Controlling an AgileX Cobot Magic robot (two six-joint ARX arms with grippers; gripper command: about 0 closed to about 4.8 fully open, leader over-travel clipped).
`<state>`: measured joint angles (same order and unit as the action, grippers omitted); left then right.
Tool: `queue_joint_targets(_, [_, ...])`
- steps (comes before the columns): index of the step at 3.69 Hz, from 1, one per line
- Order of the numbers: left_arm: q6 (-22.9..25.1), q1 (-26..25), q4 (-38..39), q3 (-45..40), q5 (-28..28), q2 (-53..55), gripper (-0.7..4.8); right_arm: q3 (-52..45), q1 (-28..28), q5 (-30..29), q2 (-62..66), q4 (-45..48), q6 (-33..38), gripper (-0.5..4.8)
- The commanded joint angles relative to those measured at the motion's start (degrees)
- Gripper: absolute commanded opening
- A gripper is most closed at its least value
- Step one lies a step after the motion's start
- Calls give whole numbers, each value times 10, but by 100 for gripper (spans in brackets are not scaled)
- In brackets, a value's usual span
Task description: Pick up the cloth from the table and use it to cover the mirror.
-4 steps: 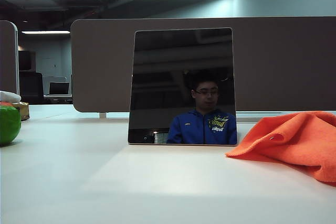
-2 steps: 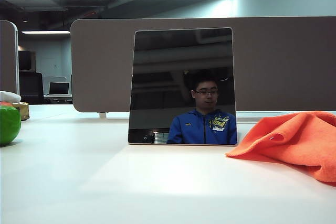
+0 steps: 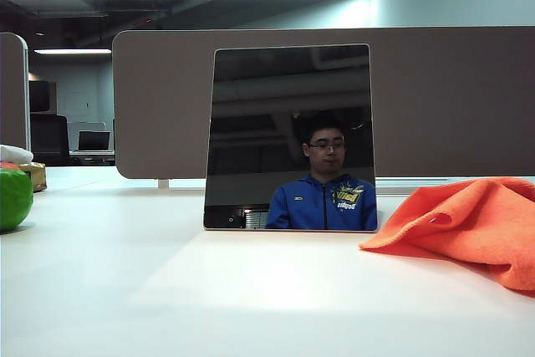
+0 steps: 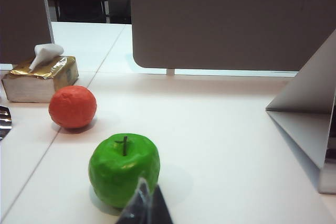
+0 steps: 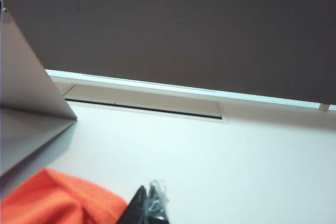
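starting well means the right gripper (image 5: 148, 205), clenched empty just beside the cloth (image 5: 58, 198), spreading its jaws before reaching. the left gripper (image 4: 144, 208), also clenched empty, seems far from the cloth, beyond the mirror (image 3: 291, 135).

Mirror (image 3: 290, 137) mid-table (image 3: 167, 290), cloth (image 3: 468, 221) right, apple (image 3: 14, 198) far left

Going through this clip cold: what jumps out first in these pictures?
The upright mirror at the table's middle, its dark face uncovered, and the orange cloth lying crumpled to its right in the exterior view. On the far left sits a green apple, with an orange ball and a tissue box behind it. Both grippers are shut and empty: the left gripper near the apple, the right gripper beside the cloth.
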<state>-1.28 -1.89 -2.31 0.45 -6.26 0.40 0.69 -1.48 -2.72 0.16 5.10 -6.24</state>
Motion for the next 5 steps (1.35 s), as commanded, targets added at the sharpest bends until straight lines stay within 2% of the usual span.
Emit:
queue_joint_targets(1, [-34,0,234,225,-44,50,-6,296,0,17,86,-303,-43,-1])
queue_joint_targets(3, [-32,0,209,316,-172,188,-6,432,1,9,241,-354,-47,-1])
queue_joint_targets(4, [-30,1,162,318,-277,229,-6,470,1,-68,324,-385,-47,-1])
queue_joint_targets(5, [82,26,159,318,-476,318,-6,471,6,-129,417,-401,-48,-1])
